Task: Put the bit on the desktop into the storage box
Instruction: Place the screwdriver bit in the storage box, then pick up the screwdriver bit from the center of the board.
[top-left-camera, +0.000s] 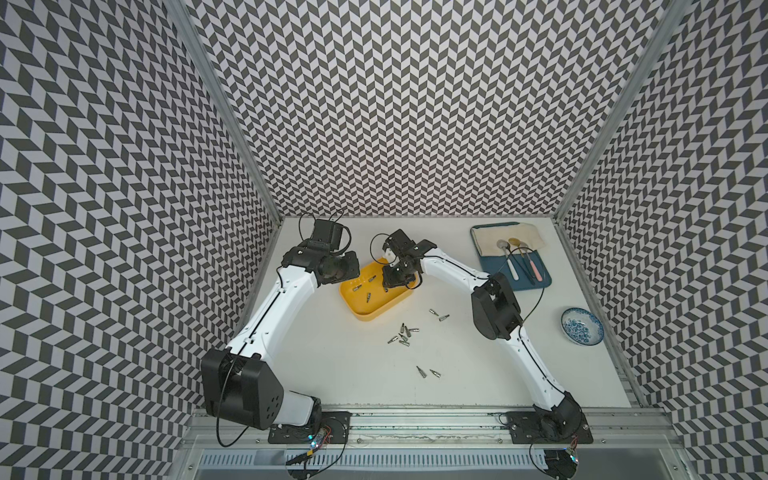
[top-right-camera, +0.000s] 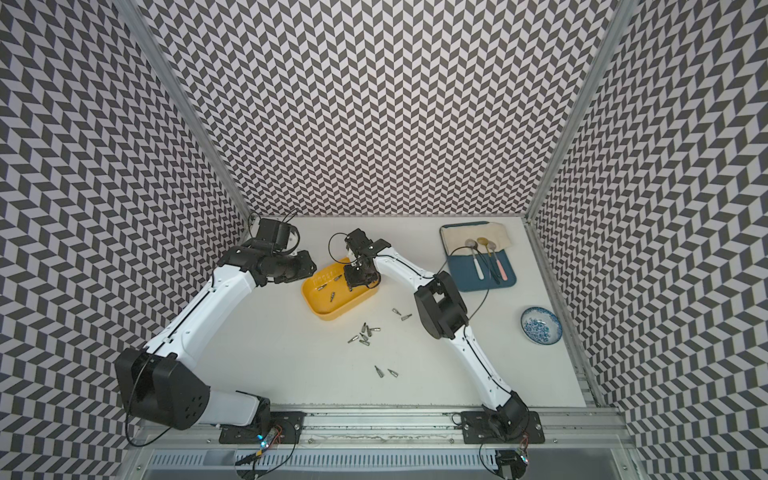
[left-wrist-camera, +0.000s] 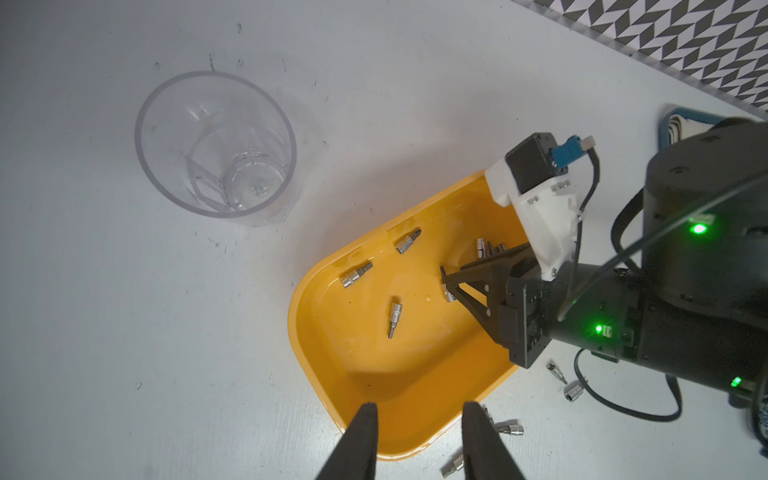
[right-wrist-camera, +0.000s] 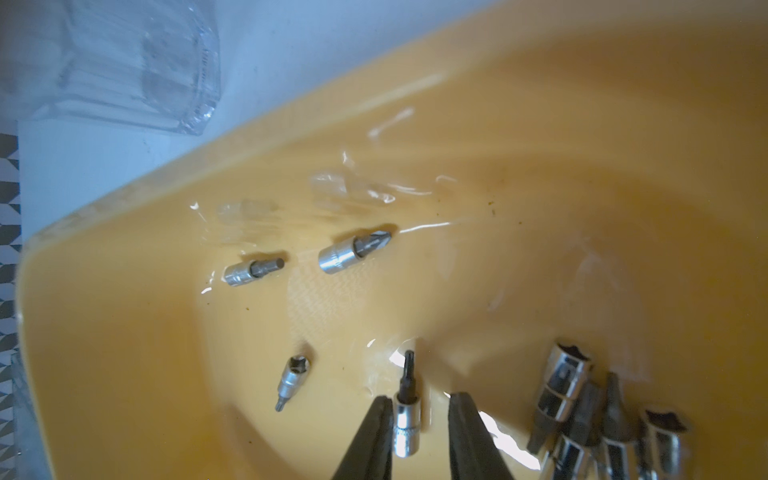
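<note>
A: What's lost in the right wrist view?
B: The right tool runs off the edge, as does the heap of bits; the glass cup is blurred and cropped.
A: And from above?
B: In both top views that tool's tips hide under its own wrist, and the loose bits on the worktop are too small to tell their tips.

Bright, even overhead light, soft shadows on the tabletop. Right wrist view: glare streaks the box, glass out of focus. Top views bow toward three and nine o'clock.
</note>
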